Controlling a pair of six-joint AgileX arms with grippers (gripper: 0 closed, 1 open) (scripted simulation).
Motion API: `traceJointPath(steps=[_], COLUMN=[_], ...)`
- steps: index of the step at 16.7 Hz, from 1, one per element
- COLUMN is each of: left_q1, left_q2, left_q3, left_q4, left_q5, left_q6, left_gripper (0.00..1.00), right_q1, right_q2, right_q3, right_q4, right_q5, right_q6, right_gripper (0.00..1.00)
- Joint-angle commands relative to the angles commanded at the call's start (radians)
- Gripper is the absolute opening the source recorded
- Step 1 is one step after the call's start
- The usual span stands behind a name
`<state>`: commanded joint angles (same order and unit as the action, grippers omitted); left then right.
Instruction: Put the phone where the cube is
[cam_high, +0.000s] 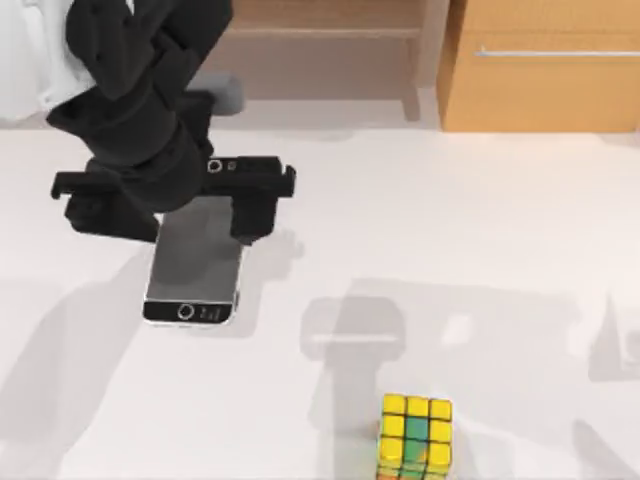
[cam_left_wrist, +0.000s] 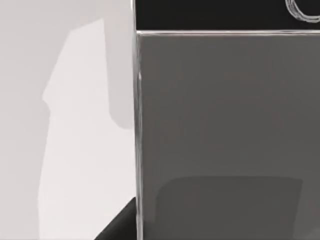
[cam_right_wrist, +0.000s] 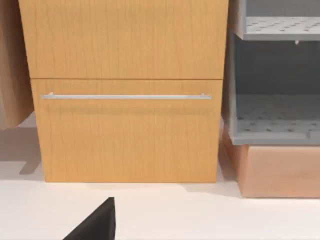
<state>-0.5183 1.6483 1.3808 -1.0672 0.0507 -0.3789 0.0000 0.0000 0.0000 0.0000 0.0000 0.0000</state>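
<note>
One left gripper (cam_high: 168, 215) set over the phone (cam_high: 195, 270), jaws closed on it, the cube (cam_high: 415, 437) well apart.

The phone (cam_high: 192, 270) is held flat above the white table, left of centre in the top view, a grey-silver slab with a glossy screen facing up. Its near end carries a dark band with a round home button; its far end is hidden under a black arm. In the left wrist view the phone (cam_left_wrist: 225, 125) looms close, grey face, bright thin metal edge, black end strip. The cube (cam_high: 415, 437) sits well apart, at the near edge right of centre: yellow tiles, green centre, black grid, upright.
</note>
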Motion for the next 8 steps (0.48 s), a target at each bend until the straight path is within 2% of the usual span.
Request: traceJointPath(steps=[8], left_q1=[-0.257], left_q2=[-0.013], left_q3=[-0.220], left_q4=[0.017], left_q5=[-0.036], left_q6=[-0.338], left_gripper=[0.00], right_q1=[0.000], right_q2=[0.000], right_q3=[0.000], right_q4=[0.000], right_q5=[0.000], right_q6=[0.000], right_gripper=[1.00])
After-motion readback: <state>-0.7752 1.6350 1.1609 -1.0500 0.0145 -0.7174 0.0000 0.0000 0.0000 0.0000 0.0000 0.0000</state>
